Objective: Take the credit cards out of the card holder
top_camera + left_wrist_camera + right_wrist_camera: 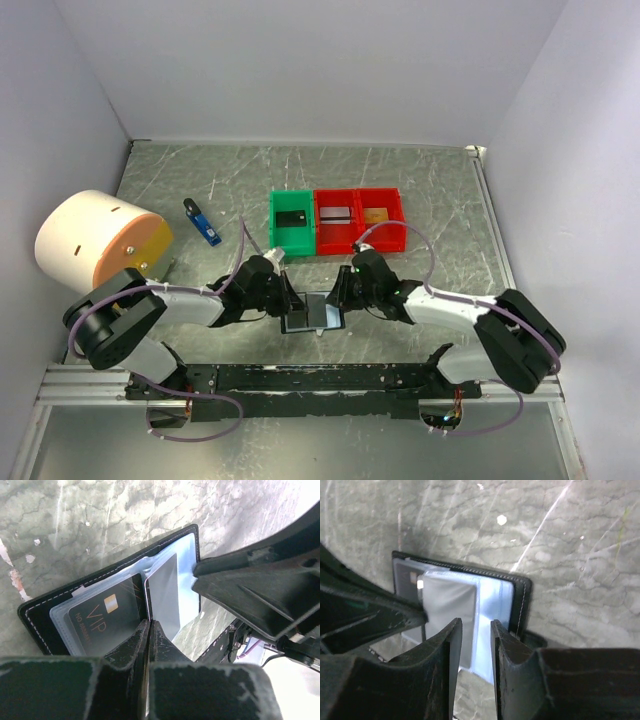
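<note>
Nearest my left wrist lens, the left pincer (149, 630) is closed, its two black tips pressed together at the near edge of a silvery grey card (164, 597). Whether they nip the card or only its sleeve I cannot tell. Just left of those tips a black card (102, 620) reads "VIP" in gold, with a gold chip patch above it and a line beginning "NO" whose digits blur. Both cards sit in pale clear sleeves of the card holder (100, 580), a black folding wallet with white stitching, lying open on the marbled grey bench (100, 510). The other arm's black finger (235, 580) touches the sleeve just right of the silvery card.

From the right wrist I see the right pincer (475, 625) with its jaws standing apart over the bluish sleeve, the silvery card just left of them. I cannot tell if they press on it.

From above, the wallet lies between the two pincers, which meet it from either side. Beyond them, well apart, a green bin (274, 225) holds a second black card (292, 218). Beside it, two red bins (357, 235) hold a whitish card (334, 213) and an orange-gold card (375, 214).
</note>
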